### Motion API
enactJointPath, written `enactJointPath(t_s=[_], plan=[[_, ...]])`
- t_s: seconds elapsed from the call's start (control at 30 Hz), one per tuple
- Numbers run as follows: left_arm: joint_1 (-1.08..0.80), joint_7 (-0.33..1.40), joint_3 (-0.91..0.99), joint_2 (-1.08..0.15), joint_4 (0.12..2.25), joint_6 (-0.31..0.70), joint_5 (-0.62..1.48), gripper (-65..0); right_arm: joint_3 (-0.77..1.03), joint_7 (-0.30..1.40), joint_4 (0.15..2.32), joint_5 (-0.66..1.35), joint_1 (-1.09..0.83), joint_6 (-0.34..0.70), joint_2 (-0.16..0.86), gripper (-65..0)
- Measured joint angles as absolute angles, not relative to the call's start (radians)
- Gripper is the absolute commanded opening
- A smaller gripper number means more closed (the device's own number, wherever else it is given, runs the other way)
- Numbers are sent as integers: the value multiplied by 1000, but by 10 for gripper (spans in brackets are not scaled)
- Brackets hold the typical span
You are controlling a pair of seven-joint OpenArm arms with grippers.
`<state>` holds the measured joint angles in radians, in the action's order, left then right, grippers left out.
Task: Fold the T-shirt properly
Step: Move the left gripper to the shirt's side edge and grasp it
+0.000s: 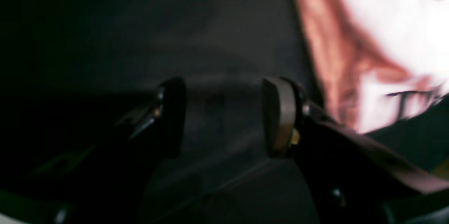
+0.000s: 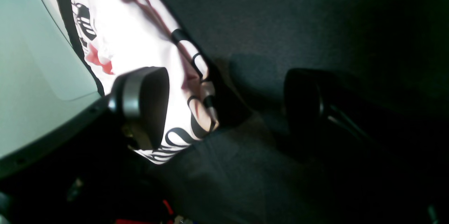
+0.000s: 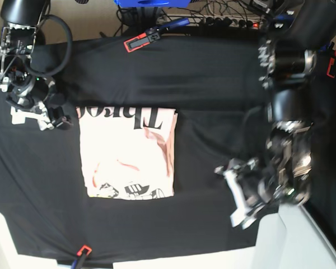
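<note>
The pale pink T-shirt (image 3: 129, 154) lies folded into a rectangle on the black table cloth (image 3: 213, 84), printed side up with black lettering at its far edge. My right gripper (image 3: 57, 120) is open and empty just off the shirt's far left corner. In the right wrist view the gripper (image 2: 224, 104) is low over the cloth, with the shirt's lettered corner (image 2: 140, 41) beside one finger. My left gripper (image 3: 228, 193) is open and empty over bare cloth to the shirt's right. The left wrist view is blurred. It shows the open gripper (image 1: 224, 118) and the shirt (image 1: 386, 24) at the upper right.
A red and black tool (image 3: 140, 40) and cables lie at the far edge. A blue object (image 3: 145, 3) sits beyond them. An orange clip (image 3: 83, 250) holds the cloth's near edge. A white surface (image 3: 291, 241) shows at the near right.
</note>
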<state>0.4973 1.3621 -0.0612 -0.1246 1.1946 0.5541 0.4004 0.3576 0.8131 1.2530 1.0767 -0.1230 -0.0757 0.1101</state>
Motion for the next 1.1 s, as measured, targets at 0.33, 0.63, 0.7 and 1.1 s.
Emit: enactJointPath(t_s=[0.33, 0.63, 0.7, 1.1], plan=[[599, 1380, -59, -20, 941, 554, 402, -307, 356, 821, 1316, 1073, -141, -78, 104, -163], [598, 1379, -48, -25, 892, 552, 402, -302, 356, 825, 1339, 1073, -140, -78, 102, -164], [597, 1375, -47, -19, 892, 552, 402, -302, 356, 825, 1339, 1074, -139, -78, 101, -164], [574, 1242, -45, 24, 849, 551, 399, -301, 356, 826, 1339, 1073, -156, -76, 99, -164]])
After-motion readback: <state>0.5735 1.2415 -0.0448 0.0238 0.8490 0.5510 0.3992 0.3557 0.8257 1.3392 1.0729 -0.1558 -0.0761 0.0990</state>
